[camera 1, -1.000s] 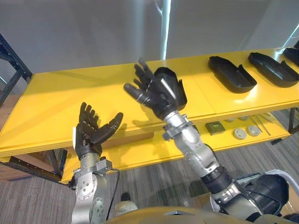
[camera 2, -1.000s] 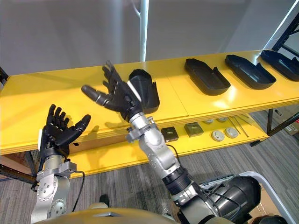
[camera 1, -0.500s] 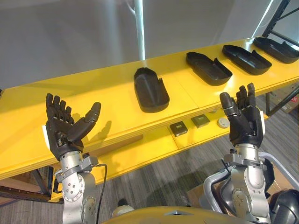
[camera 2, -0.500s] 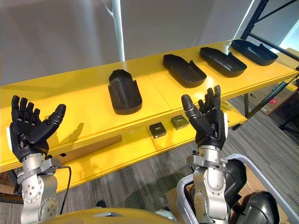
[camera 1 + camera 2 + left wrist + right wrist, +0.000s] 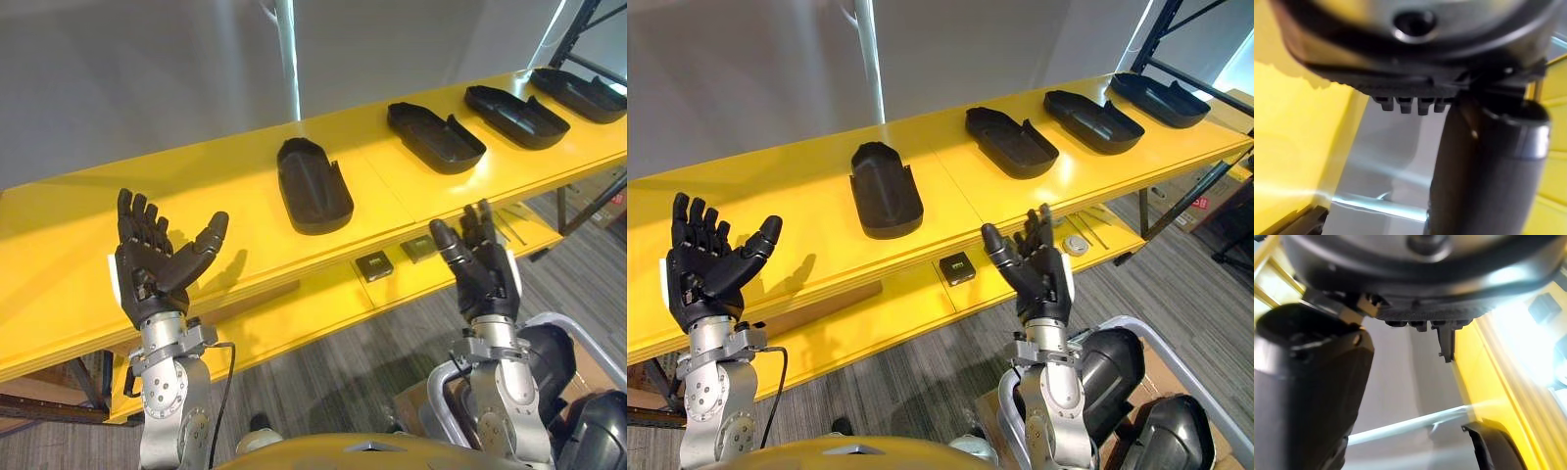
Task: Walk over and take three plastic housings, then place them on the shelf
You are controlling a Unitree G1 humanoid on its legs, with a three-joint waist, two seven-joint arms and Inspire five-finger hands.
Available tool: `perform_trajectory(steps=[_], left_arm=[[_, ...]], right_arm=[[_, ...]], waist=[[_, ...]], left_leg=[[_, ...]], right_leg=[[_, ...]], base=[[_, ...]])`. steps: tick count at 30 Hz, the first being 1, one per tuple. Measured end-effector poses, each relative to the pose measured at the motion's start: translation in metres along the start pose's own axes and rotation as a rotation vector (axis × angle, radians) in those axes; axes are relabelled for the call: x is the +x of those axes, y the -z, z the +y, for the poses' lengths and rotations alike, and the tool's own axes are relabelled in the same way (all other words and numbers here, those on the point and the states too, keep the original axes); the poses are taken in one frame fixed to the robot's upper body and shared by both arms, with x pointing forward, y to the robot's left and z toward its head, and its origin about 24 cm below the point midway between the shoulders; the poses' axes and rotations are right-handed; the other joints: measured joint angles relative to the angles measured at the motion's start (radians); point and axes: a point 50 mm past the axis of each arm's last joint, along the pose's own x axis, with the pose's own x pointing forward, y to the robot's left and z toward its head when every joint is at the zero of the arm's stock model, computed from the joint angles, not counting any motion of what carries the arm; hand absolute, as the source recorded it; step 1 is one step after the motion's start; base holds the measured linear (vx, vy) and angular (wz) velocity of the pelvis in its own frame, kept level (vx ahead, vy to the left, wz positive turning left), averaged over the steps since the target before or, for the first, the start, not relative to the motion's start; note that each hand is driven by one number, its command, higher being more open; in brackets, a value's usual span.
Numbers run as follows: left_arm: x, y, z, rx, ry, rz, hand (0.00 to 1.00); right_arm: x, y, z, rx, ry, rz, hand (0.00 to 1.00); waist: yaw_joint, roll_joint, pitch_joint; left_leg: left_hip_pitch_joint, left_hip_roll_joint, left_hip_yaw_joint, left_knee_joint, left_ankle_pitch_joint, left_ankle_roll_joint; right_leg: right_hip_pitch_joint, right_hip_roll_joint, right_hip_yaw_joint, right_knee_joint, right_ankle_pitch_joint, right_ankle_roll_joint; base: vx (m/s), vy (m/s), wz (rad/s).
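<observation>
**Left eye view.** A long yellow shelf (image 5: 196,201) runs across the scene. Four black plastic housings lie on its top board, hollow side up, in a row and well apart from one another. One (image 5: 313,186) is near the middle, and the other three (image 5: 436,137) (image 5: 516,116) (image 5: 583,95) lie toward the right end. Left of the middle housing the top board is bare.

The left hand (image 5: 152,272) is raised palm up in front of the shelf's front edge. Its fingers are straight and spread wide, and it holds nothing. The right hand (image 5: 480,274) is raised the same way in front of the lower board (image 5: 294,318), fingers wide and empty. Both hands are clear of the housings.

Two small dark square boxes (image 5: 373,265) (image 5: 416,248) sit on the lower board, with a few thin rods (image 5: 509,223) further right. A dark rack upright (image 5: 588,20) stands at the far right, a grey wall (image 5: 147,69) is behind the shelf, and grey floor (image 5: 333,382) lies below.

**Right eye view.** A pale round disc (image 5: 1076,245) lies on the lower board, just right of the right hand.

**Left wrist view.** The thumb (image 5: 1484,171) and a row of fingertips (image 5: 1410,104) stand out straight, with nothing between them. Yellow shelf and grey wall show past them.

**Right wrist view.** The thumb (image 5: 1308,382) and fingertips (image 5: 1420,323) are likewise extended and empty, with the shelf's yellow edge beside them.
</observation>
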Motion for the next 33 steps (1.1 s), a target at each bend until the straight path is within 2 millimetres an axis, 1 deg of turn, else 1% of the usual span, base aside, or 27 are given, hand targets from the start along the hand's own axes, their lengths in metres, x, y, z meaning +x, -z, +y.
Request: perform_trajectory(steps=[2, 5, 7, 10, 12, 14, 15, 16, 20, 23, 27, 30, 31, 32, 33], left_arm=[[0.005, -0.003, -0.005, -0.001, 0.048, -0.021, 1.0], [0.007, -0.004, -0.006, 0.008, 0.088, -0.027, 1.0], [0.006, -0.004, -0.008, 0.007, 0.105, -0.024, 1.0], [0.005, -0.002, -0.012, 0.0, 0.124, -0.012, 1.0], [0.003, 0.0, -0.015, -0.006, 0.14, -0.001, 1.0], [0.003, 0.0, -0.017, -0.008, 0.148, 0.006, 1.0], [0.003, -0.002, -0.019, -0.014, 0.157, 0.005, 1.0], [0.002, -0.004, -0.022, -0.023, 0.167, -0.001, 1.0], [0.002, -0.006, -0.026, -0.035, 0.172, -0.008, 1.0], [0.002, -0.004, -0.024, -0.029, 0.143, 0.008, 1.0], [0.002, -0.004, -0.023, -0.027, 0.104, 0.012, 1.0], [0.002, -0.005, -0.021, 0.051, 0.041, -0.023, 1.0], [0.002, -0.007, -0.018, 0.1, -0.019, -0.054, 1.0], [0.002, -0.008, -0.017, 0.11, -0.049, -0.065, 1.0], [0.003, -0.011, -0.01, 0.129, -0.132, -0.09, 1.0]], right_arm=[[0.0, 0.003, 0.003, -0.009, -0.071, 0.027, 1.0], [0.001, 0.002, 0.007, -0.05, -0.132, 0.031, 1.0], [0.005, 0.0, 0.01, -0.082, -0.175, 0.027, 1.0], [0.016, -0.006, 0.019, -0.123, -0.236, -0.012, 1.0], [0.025, -0.011, 0.035, -0.112, -0.308, -0.058, 1.0], [0.029, -0.013, 0.046, -0.099, -0.368, -0.08, 1.0], [0.03, -0.014, 0.055, -0.089, -0.418, -0.088, 1.0], [0.029, -0.013, 0.065, -0.076, -0.466, -0.089, 1.0], [0.026, -0.009, 0.092, -0.039, -0.598, -0.081, 1.0], [0.027, -0.012, 0.115, -0.012, -0.694, -0.104, 1.0], [0.036, -0.015, 0.138, 0.013, -0.756, -0.133, 1.0], [0.041, -0.009, 0.146, 0.021, -0.747, -0.112, 1.0], [0.043, -0.005, 0.148, 0.015, -0.734, -0.089, 1.0], [0.043, -0.002, 0.149, 0.013, -0.726, -0.075, 1.0], [0.046, 0.006, 0.153, 0.007, -0.704, -0.038, 1.0]], waist=[[0.0, -0.002, 0.002], [0.004, -0.006, 0.004], [0.01, -0.007, 0.005], [0.013, -0.01, 0.006], [0.013, -0.013, 0.007], [0.013, -0.014, 0.008], [0.015, -0.017, 0.009], [0.02, -0.02, 0.009], [0.039, -0.021, 0.009], [0.046, -0.021, 0.009], [0.047, -0.021, 0.009], [0.054, -0.021, 0.008], [0.066, -0.021, 0.008], [0.069, -0.021, 0.008], [0.069, -0.021, 0.008]], left_leg=[[-0.009, 0.0, -0.001, -0.001, 0.001, 0.001], [-0.011, 0.0, -0.001, -0.001, 0.001, 0.002], [-0.012, 0.001, -0.001, -0.002, 0.001, 0.001], [-0.018, 0.003, 0.0, -0.001, 0.002, 0.002], [-0.014, 0.004, 0.001, 0.0, 0.002, 0.002], [-0.012, 0.005, 0.002, 0.001, 0.002, 0.002], [-0.012, 0.006, 0.002, 0.001, 0.002, 0.002], [-0.011, 0.006, 0.002, 0.001, 0.003, 0.002], [-0.011, 0.006, 0.002, -0.002, 0.003, 0.004], [-0.012, 0.006, -0.002, -0.002, 0.005, 0.006], [-0.011, 0.006, -0.017, -0.002, 0.01, 0.007], [-0.012, 0.006, -0.027, -0.002, 0.013, 0.007], [-0.012, 0.005, -0.03, -0.002, 0.017, 0.007], [-0.013, 0.005, -0.031, -0.002, 0.018, 0.007], [-0.014, 0.004, -0.043, -0.002, 0.02, 0.008]], right_leg=[[-0.011, -0.002, 0.004, 0.008, -0.007, -0.004], [-0.012, -0.002, 0.007, 0.011, -0.008, -0.002], [-0.015, -0.002, 0.008, 0.017, -0.01, 0.0], [-0.027, -0.002, 0.01, 0.028, -0.012, 0.0], [-0.027, -0.002, 0.013, 0.033, -0.012, -0.001], [-0.027, -0.002, 0.015, 0.038, -0.014, -0.003], [-0.026, -0.002, 0.015, 0.039, -0.014, -0.004], [-0.026, -0.002, 0.015, 0.04, -0.014, -0.004], [-0.023, -0.002, 0.015, 0.041, -0.016, -0.005], [-0.021, -0.002, 0.011, 0.041, -0.019, -0.008], [-0.01, -0.003, -0.004, 0.041, -0.019, -0.008], [-0.005, -0.002, -0.014, 0.04, -0.019, -0.008], [-0.004, -0.002, -0.016, 0.041, -0.019, -0.008], [-0.004, -0.002, -0.018, 0.04, -0.019, -0.008], [0.003, -0.002, -0.03, 0.04, -0.019, -0.008]], base=[[0.0, 0.0, 0.0], [0.01, 0.0, 0.01], [0.02, -0.003, 0.0], [0.0, 0.0, 0.0], [0.0, 0.0, 0.0], [0.0, 0.0, 0.0], [0.0, 0.0, 0.0], [0.0, 0.0, 0.0], [-0.02, 0.001, 0.01], [-0.03, 0.0, 0.03], [-0.01, -0.005, 0.09], [0.0, -0.008, 0.1], [0.01, -0.005, 0.04], [0.01, -0.009, 0.14], [0.01, -0.009, 0.18]])
